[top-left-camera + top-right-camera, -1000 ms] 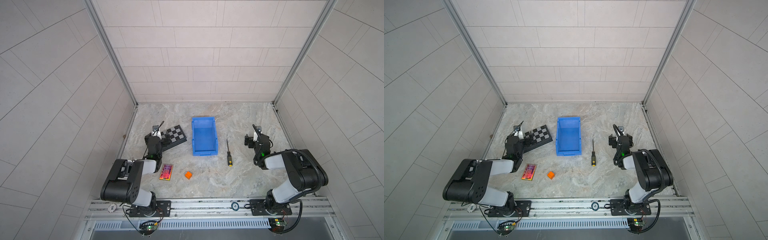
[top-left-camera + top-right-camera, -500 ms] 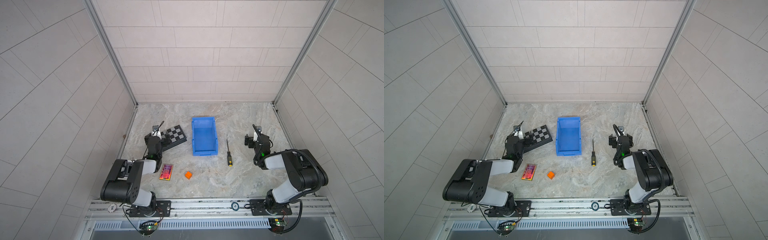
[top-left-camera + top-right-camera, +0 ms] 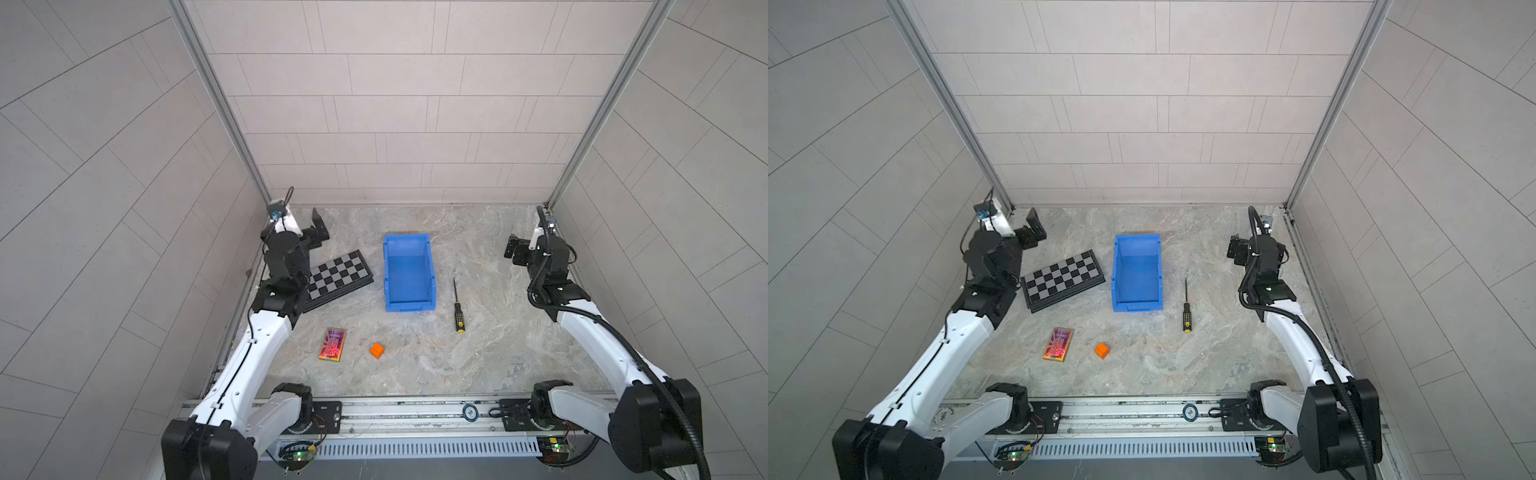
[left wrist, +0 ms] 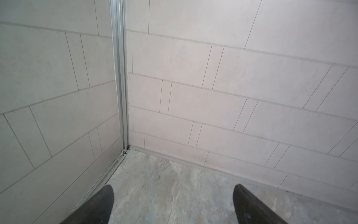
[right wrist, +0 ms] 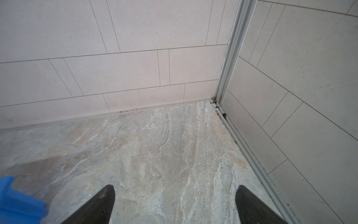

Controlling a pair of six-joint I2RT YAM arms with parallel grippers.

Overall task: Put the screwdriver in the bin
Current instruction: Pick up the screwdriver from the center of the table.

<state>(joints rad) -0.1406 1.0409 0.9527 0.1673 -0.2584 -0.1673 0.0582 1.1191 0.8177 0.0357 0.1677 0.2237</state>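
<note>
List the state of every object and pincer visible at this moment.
bin: upright on the table, open-topped, empty.
screwdriver: lying flat on the table beside the bin, not held.
chessboard: lying flat on the table.
orange cube: resting on the table, free.
colourful packet: lying flat on the table.
left pincer: open, empty.
right pincer: open, empty.
</note>
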